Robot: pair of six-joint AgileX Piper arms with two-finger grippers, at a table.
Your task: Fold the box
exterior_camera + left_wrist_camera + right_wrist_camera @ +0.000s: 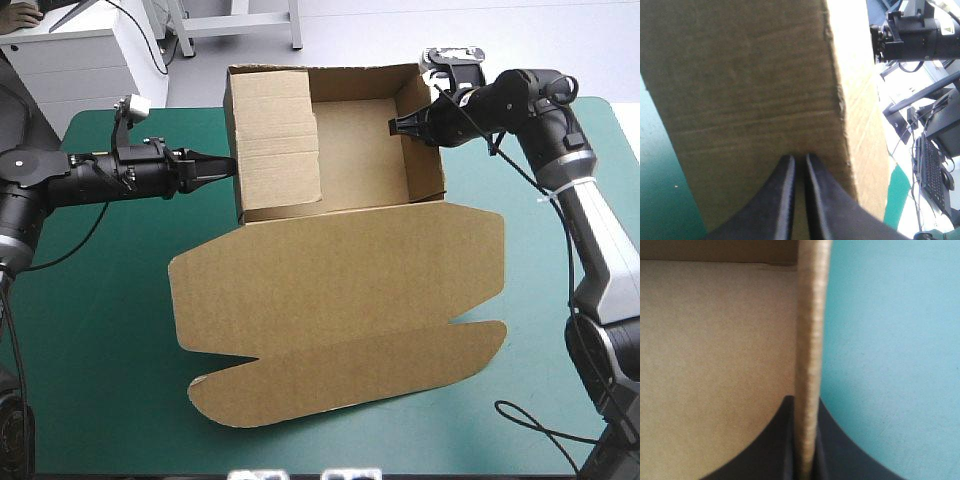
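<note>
Trouble, as I judge it, would come from my two arms working against each other. My right gripper (397,126) is pinching the top edge of the tray's right wall, with the board clamped between both fingers. My left gripper (226,165) has its fingers pressed nearly together, tips against the outer face of the left wall, gripping nothing that I can see. The box (340,250) stands as an open tray at the far side of the table (100,340), its lid (330,290) spread flat toward the near edge. If my left pushes harder than my right holds, the tray could skid rightward, or the pinched wall could crease or tear. The inner flap (282,140) over the tray's left part also looks only loosely set and might spring up.

As for room, the tray's back wall stands close to the far edge, so there is little margin there. Bare teal-green cover lies open on both sides of the lid — wider on my left — and a strip lies before the near edge.
</note>
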